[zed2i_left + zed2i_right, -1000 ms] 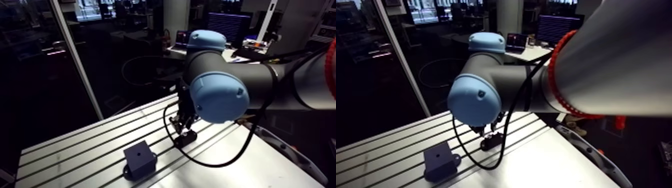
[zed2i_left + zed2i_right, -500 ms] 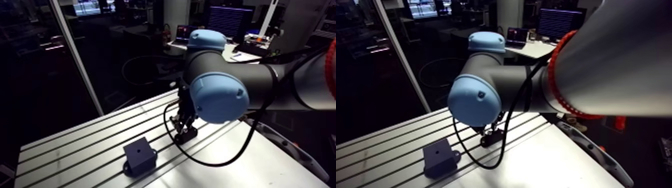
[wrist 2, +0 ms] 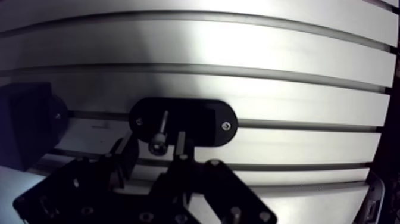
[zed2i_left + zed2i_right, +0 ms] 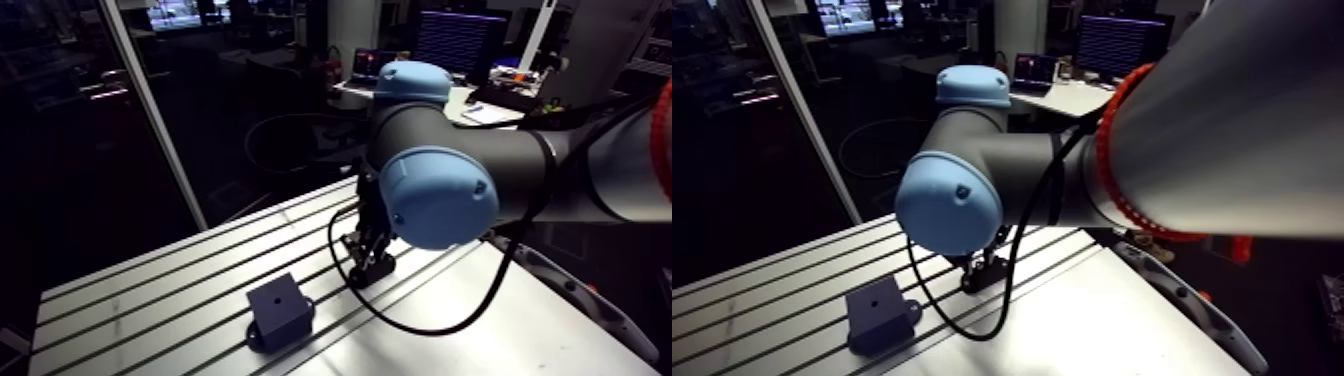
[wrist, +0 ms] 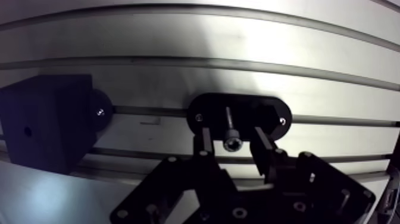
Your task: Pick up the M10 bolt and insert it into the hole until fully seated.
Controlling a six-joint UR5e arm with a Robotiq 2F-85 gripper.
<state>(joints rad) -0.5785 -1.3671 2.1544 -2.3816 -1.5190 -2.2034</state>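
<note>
**Wrist view, nearest first**
- The gripper [image 5: 232, 137] is low over the table. Its 2 fingers [image 5: 205, 143] are spread apart.
- The socket head of the M10 bolt [image 5: 228, 122] sits in the gap between the fingertips. A clear gap shows on each side of the head, so neither finger touches it. The gripper has hold of nothing.
- The bolt's shank runs away from the gripper, over the dark middle of a black oval holder [image 5: 262, 110]. Whether the bolt lies flat or stands in the holder cannot be told.
- The holder sits across 1 of the table's slots. 1 bright screw shows near each of its 2 rounded ends.

**Beside the holder**
- A black block [image 5: 50, 128] stands to one side, along the same slot and apart from the holder.
- 1 small round hole [image 5: 27, 131] shows in the block's broad face.
- A rounded foot with 1 screw juts from the block's base on the side toward the holder.

**Arm view**
- The wrist comes down to the holder about mid-table. The gripper is too small and dark here to read.
- The block [image 4: 280, 310] stands nearer the camera than the gripper, well apart from it, with its hole in the top face.

**Farthest**
- The slotted aluminium table [image 5: 178, 36] continues beyond the holder in parallel ribs and grooves.
</note>
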